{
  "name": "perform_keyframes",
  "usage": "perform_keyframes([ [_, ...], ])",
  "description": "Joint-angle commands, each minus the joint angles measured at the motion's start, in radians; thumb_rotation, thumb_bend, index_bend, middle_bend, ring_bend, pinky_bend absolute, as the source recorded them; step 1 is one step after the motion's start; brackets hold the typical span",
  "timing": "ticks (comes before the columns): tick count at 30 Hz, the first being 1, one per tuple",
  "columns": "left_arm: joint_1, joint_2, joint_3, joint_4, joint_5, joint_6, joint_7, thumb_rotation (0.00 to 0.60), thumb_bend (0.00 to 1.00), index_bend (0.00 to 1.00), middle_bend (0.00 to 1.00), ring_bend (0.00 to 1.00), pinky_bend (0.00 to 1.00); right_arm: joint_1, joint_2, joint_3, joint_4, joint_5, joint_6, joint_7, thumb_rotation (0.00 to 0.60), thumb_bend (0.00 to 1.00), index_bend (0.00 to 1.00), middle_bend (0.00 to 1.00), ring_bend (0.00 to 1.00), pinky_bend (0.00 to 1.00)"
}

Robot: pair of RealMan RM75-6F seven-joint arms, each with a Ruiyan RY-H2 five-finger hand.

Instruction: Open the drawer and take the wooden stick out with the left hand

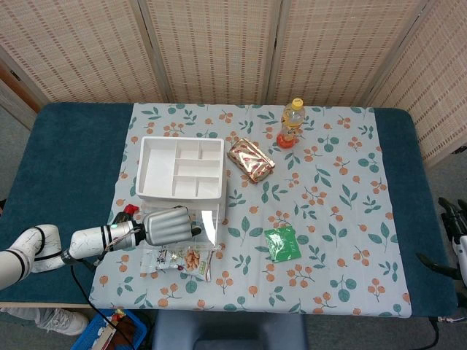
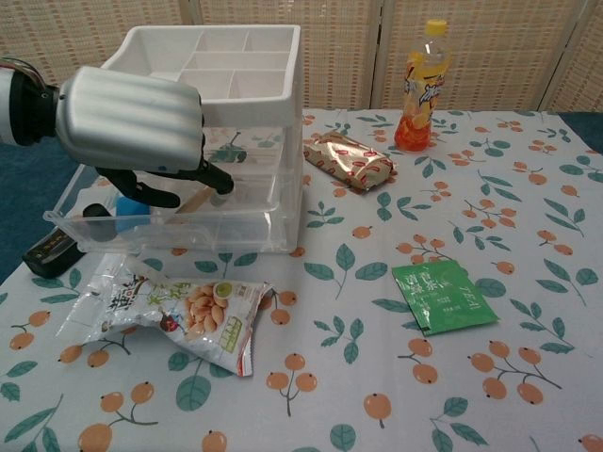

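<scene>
Woven screens (image 1: pixel 219 44) close off the back of the room, and in front of them stands a blue table (image 1: pixel 66 168) spread with a leaf-and-orange patterned cloth (image 1: pixel 336 219). At the cloth's left side sits the clear plastic drawer unit (image 2: pixel 283 141), its white divided tray (image 1: pixel 180 168) on top and its drawer (image 2: pixel 170 221) pulled out toward me.

Much of the drawer's inside is hidden from both cameras. The left hand (image 2: pixel 132 122) hangs over the open drawer with its silver back facing outward, covering most of what lies beneath, and its dark fingers (image 2: pixel 212 177) curl down into the drawer. Only a short pale length of the wooden stick (image 2: pixel 193 200) shows, slanting just under those fingers; whether they actually pinch it or merely touch it I cannot tell. Something blue and something dark lie in the drawer's left part, too blurred through the plastic to name. The right hand is in sight only at the right edge of the head view.

A snack bag (image 2: pixel 179 311) lies just in front of the drawer. Further right are a green packet (image 2: pixel 443 297), a foil-wrapped pack (image 2: pixel 350 160) beside the unit, and an orange drink bottle (image 2: pixel 419 85) near the back. A small black object (image 2: pixel 52 250) is cut off behind the drawer's left corner.
</scene>
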Motion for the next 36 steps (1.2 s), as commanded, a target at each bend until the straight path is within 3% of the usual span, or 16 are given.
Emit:
perform_keyframes([
  [1,0.001,-0.005,0.001,0.004,-0.003,0.002,-0.006,0.600,0.34,0.41,0.86,0.99,1.00,0.000,0.000,0.000,0.000,0.001,-0.001,-0.001,0.600,0.12,0.00,0.13,0.08,0.13],
  [36,0.004,-0.038,0.004,0.041,-0.026,0.030,-0.052,0.600,0.34,0.51,0.88,1.00,1.00,-0.003,-0.001,0.000,0.000,0.005,-0.001,0.001,0.600,0.12,0.00,0.13,0.08,0.13],
])
